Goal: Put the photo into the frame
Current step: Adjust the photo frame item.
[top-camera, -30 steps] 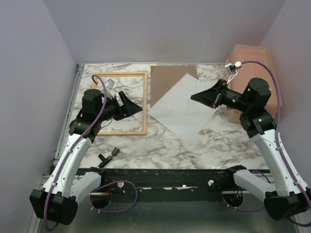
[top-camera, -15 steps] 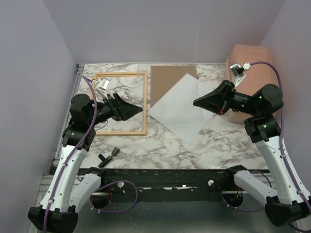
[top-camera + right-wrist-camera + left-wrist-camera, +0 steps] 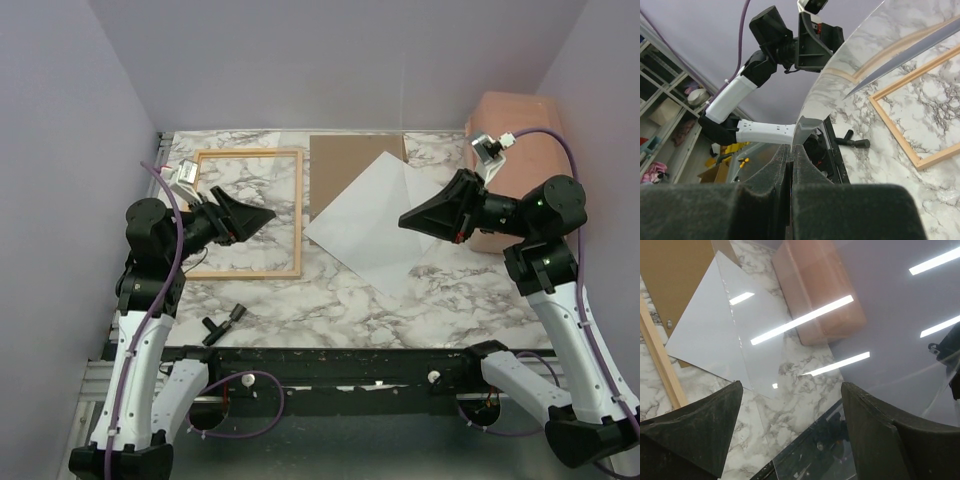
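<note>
The photo [image 3: 360, 225] lies white side up, turned at an angle, on the marble table; it also shows in the left wrist view [image 3: 705, 335]. The light wooden frame [image 3: 297, 215] lies flat at the left with marble showing inside it. My left gripper [image 3: 268, 215] hangs open and empty above the frame's right side, its jaws wide apart [image 3: 790, 390]. My right gripper [image 3: 405, 218] is above the photo's right part, shut [image 3: 791, 147] on the edge of a thin see-through pane [image 3: 770, 355], which bends upward and mirrors lights and marble [image 3: 840, 80].
A brown backing board [image 3: 345, 165] lies behind the photo, partly under it. A pink box [image 3: 515, 150] stands at the back right. A small black tool [image 3: 225, 320] lies near the front edge. Purple walls close in the table.
My left arm has drawn back to the left, its open gripper moving off the frame's right rail. My right gripper rose a little in the first half second, still shut on the pane.
</note>
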Tool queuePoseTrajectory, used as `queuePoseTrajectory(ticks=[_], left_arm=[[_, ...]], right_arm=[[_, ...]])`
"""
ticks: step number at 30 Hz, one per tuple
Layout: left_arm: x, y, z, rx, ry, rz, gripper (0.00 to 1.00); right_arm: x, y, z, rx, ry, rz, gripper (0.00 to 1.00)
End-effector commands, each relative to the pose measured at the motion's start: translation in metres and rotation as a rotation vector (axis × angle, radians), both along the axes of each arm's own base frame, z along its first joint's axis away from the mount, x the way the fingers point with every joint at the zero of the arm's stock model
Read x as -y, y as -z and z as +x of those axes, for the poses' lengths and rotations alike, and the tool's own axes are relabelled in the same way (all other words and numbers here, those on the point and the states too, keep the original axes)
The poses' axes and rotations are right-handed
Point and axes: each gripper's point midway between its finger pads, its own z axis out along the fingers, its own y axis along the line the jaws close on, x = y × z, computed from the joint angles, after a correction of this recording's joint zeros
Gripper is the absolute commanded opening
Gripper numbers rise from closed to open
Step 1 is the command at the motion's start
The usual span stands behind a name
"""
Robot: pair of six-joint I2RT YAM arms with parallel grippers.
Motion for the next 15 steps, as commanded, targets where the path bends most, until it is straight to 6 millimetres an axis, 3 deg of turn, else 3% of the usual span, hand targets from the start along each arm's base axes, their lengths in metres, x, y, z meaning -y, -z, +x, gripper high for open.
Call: queuePoseTrajectory(ticks=[1, 5, 11, 15], left_arm=[[-0.002, -0.008, 0.009, 0.001, 0.021, -0.035, 0.83], [0.006, -0.017, 0.008, 0.07, 0.122, -0.121, 0.82], [0.004, -0.013, 0.018, 0.054, 0.15, -0.12, 0.82], [0.01, -0.028, 0.013, 0.125, 0.23, -0.182, 0.82]], right_arm=[[0.002, -0.018, -0.02, 0.104, -0.05, 0.013, 0.01], [0.002, -0.016, -0.022, 0.103, -0.062, 0.02, 0.01], [0.002, -0.019, -0.028, 0.114, -0.08, 0.026, 0.01], [0.002, -0.014, -0.026, 0.103, -0.082, 0.024, 0.01]])
